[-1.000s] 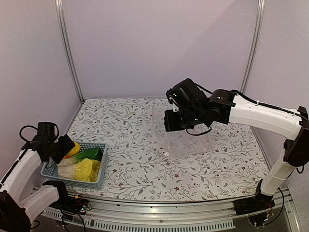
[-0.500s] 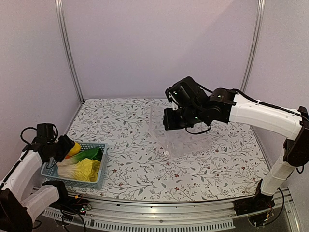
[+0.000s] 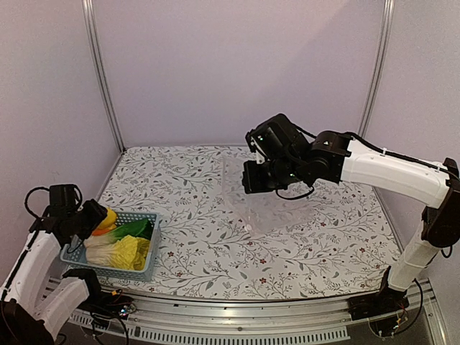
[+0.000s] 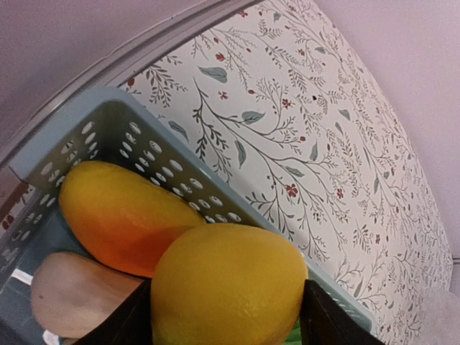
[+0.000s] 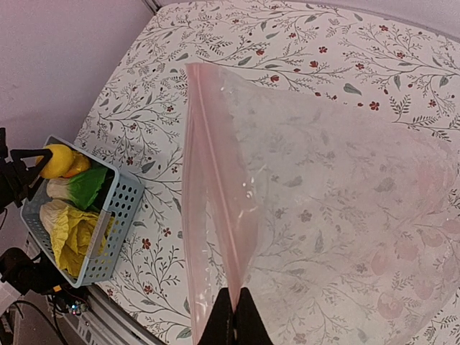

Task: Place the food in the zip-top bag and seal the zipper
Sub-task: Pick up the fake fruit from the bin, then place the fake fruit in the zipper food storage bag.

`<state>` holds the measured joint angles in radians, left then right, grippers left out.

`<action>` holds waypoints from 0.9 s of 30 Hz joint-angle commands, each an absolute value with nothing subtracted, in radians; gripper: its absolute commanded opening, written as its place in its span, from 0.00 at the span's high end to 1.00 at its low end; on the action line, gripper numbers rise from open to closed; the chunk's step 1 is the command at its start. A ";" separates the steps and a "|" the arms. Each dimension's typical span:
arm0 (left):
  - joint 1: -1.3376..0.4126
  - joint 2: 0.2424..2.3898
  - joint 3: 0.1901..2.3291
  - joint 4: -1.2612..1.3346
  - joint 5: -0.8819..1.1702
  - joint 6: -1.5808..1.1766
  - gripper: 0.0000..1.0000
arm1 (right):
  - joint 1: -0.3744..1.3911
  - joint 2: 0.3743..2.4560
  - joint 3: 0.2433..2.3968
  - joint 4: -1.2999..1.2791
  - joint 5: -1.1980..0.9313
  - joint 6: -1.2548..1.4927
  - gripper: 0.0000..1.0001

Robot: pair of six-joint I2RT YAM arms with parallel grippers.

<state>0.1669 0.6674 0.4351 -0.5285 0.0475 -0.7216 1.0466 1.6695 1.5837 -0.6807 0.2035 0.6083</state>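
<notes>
From above, I see the left gripper point(image 3: 93, 218) at the far left corner of the blue basket point(image 3: 142, 267), around the yellow fruit point(image 3: 108, 216). The right gripper point(image 3: 257, 181) hangs over the middle of the table point(image 3: 201, 244) with the clear bag point(image 3: 277, 210) drooping beneath it.

The left wrist camera adds the grip itself: dark fingers point(image 4: 123, 322) sit against both sides of the yellow fruit, which rests on the orange fruit point(image 4: 115, 215) inside the basket.

The right wrist camera shows its fingers clenched on the bag's edge, the zipper point(image 5: 192, 165) running away from them. Here too the cabbage point(image 5: 68, 231) and bok choy point(image 5: 86, 187) read clearly.
</notes>
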 commanded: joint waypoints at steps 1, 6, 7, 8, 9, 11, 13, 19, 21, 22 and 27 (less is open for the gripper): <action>0.178 0.598 0.494 -0.567 0.016 -0.680 0.38 | 1.050 1.683 1.615 -0.672 0.197 0.600 1.00; 0.174 0.568 0.574 -0.594 0.087 -0.628 0.43 | 1.050 1.678 1.617 -0.672 0.191 0.593 1.00; 0.171 0.570 0.588 -0.595 0.108 -0.619 0.43 | 1.050 1.677 1.617 -0.671 0.190 0.592 1.00; 0.168 0.572 0.604 -0.594 0.131 -0.608 0.44 | 1.050 1.677 1.618 -0.670 0.190 0.589 1.00; 0.164 0.574 0.618 -0.595 0.151 -0.592 0.44 | 1.050 1.676 1.620 -0.669 0.189 0.587 1.00; 0.152 0.578 0.643 -0.593 0.196 -0.572 0.44 | 1.051 1.674 1.624 -0.670 0.187 0.585 1.00; 0.131 0.589 0.670 -0.587 0.244 -0.551 0.44 | 1.051 1.672 1.627 -0.670 0.185 0.581 1.00; -0.010 0.660 0.750 -0.547 0.366 -0.510 0.43 | 1.050 1.672 1.637 -0.668 0.172 0.565 1.00; -0.090 0.687 0.771 -0.520 0.381 -0.506 0.43 | 1.050 1.671 1.640 -0.669 0.170 0.561 1.00; -0.133 0.700 0.781 -0.504 0.382 -0.506 0.43 | 1.050 1.671 1.641 -0.668 0.168 0.558 1.00; -0.327 0.759 0.823 -0.397 0.400 -0.498 0.44 | 1.051 1.669 1.644 -0.668 0.156 0.552 1.00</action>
